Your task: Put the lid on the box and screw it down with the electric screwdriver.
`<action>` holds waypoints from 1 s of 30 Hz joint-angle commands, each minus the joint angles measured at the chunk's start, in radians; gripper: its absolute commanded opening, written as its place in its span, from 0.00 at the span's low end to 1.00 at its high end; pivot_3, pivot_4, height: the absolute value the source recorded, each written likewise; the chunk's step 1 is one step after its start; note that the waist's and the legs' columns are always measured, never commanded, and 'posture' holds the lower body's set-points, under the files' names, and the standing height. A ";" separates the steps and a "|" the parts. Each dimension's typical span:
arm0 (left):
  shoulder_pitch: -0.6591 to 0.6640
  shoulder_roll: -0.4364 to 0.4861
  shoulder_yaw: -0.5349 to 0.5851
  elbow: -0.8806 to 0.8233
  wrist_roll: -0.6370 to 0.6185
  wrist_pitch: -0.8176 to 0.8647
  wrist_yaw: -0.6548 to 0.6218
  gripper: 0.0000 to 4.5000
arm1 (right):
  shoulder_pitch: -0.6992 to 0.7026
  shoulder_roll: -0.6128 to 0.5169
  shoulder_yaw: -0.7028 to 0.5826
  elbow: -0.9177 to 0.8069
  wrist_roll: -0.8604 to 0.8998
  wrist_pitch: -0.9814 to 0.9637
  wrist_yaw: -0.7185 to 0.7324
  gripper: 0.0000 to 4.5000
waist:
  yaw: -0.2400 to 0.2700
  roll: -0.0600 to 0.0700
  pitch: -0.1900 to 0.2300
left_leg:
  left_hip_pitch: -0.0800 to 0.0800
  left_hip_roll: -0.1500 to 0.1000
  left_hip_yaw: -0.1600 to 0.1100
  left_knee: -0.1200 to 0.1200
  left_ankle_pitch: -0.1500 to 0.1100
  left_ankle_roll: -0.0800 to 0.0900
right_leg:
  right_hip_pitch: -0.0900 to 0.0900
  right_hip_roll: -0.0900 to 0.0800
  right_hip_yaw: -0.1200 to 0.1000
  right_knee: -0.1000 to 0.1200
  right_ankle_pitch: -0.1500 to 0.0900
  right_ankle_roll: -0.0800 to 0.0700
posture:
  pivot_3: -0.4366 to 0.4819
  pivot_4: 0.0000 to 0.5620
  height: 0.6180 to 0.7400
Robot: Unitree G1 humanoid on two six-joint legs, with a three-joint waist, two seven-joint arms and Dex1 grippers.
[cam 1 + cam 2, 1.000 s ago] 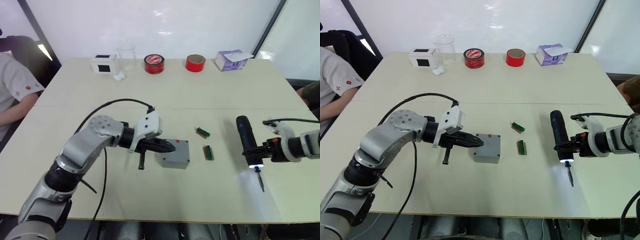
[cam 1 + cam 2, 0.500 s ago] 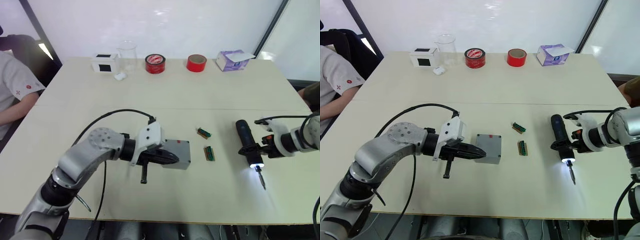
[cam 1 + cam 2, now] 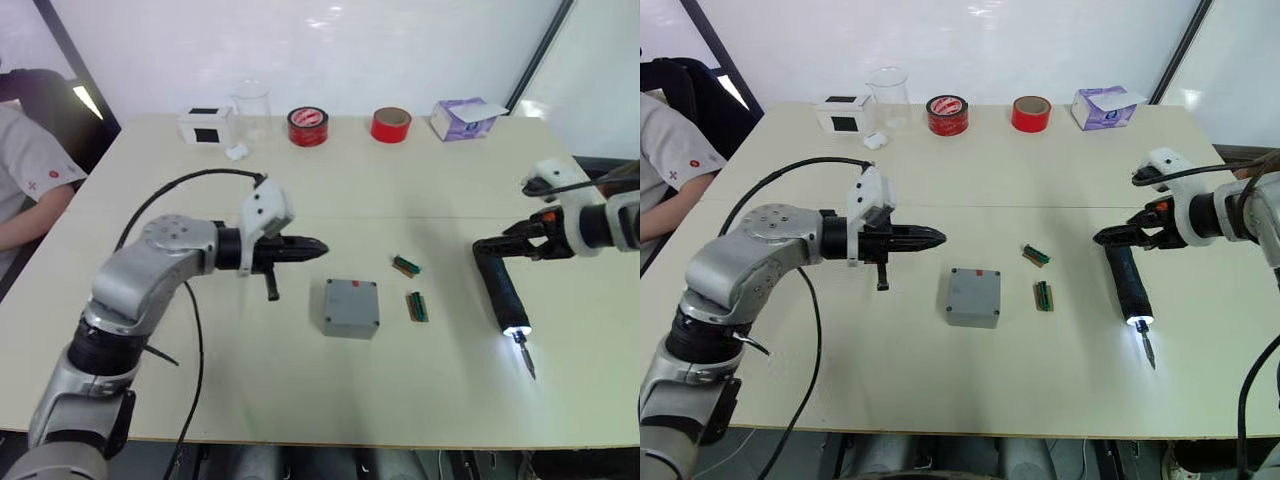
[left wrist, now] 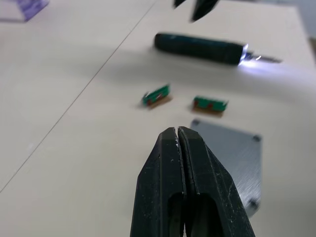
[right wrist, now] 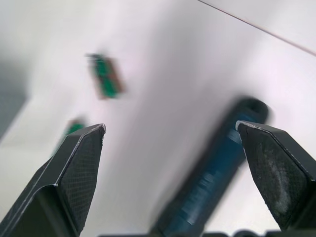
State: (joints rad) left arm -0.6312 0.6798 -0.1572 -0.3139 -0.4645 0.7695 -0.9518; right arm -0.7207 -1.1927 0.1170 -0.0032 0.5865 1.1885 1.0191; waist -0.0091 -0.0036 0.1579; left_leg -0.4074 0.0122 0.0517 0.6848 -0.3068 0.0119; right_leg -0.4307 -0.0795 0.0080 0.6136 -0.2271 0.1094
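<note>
Since a second ago my left gripper [image 3: 936,238], fingers pressed together, has drawn back from the lidded square grey box [image 3: 973,297], while my spread right gripper [image 3: 1102,238] has released the black cylindrical electric screwdriver [image 3: 1129,284] onto the worktop [image 3: 970,180].

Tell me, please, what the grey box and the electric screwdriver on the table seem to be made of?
The box looks like moulded plastic, possibly painted metal: even matt grey, rounded corners, no glare, with its lid on top. The electric screwdriver has a dark, dull body that looks like plastic or rubber, and a thin shiny bit, apparently metal, below its lit tip.
</note>
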 commanded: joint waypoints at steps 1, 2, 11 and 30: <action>0.026 0.042 -0.071 0.010 0.088 -0.074 -0.025 0.00 | 0.109 0.017 -0.114 -0.237 0.072 -0.136 0.080 0.98 | 0.001 0.000 0.000 | 0.000 0.000 0.000 0.000 0.000 0.000 | 0.000 0.000 0.000 0.000 0.000 0.000 | 0.48 0.27 1.00; 0.037 0.043 -0.099 0.034 0.123 -0.091 -0.013 0.00 | 0.158 0.024 -0.109 -0.316 0.071 -0.165 0.080 0.98 | 0.004 0.000 0.000 | 0.000 0.000 0.000 0.000 0.000 0.000 | 0.000 -0.001 0.000 0.000 0.000 0.000 | 0.48 0.27 1.00; 0.094 0.026 -0.195 0.048 0.201 -0.129 -0.036 0.00 | 0.364 0.119 -0.022 -0.535 0.018 -0.222 -0.017 0.98 | 0.008 -0.003 0.001 | 0.000 0.000 0.000 0.002 0.000 0.000 | 0.001 -0.002 0.000 0.001 0.000 0.000 | 0.48 0.27 1.00; 0.035 -0.132 -0.320 0.161 0.355 -0.193 -0.009 0.00 | 0.428 0.260 0.067 -0.577 0.006 -0.197 -0.092 0.98 | 0.022 -0.003 0.001 | 0.000 -0.001 -0.002 0.008 0.000 0.000 | 0.003 -0.001 -0.001 0.004 0.000 0.000 | 0.48 0.27 1.00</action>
State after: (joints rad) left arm -0.5809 0.5559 -0.4855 -0.1406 -0.1173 0.5996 -0.9605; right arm -0.2870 -0.9400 0.1941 -0.5468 0.5730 0.9811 0.9281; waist 0.0126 -0.0066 0.1593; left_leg -0.4074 0.0113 0.0494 0.6932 -0.3068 0.0121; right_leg -0.4274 -0.0803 0.0067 0.6174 -0.2272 0.1091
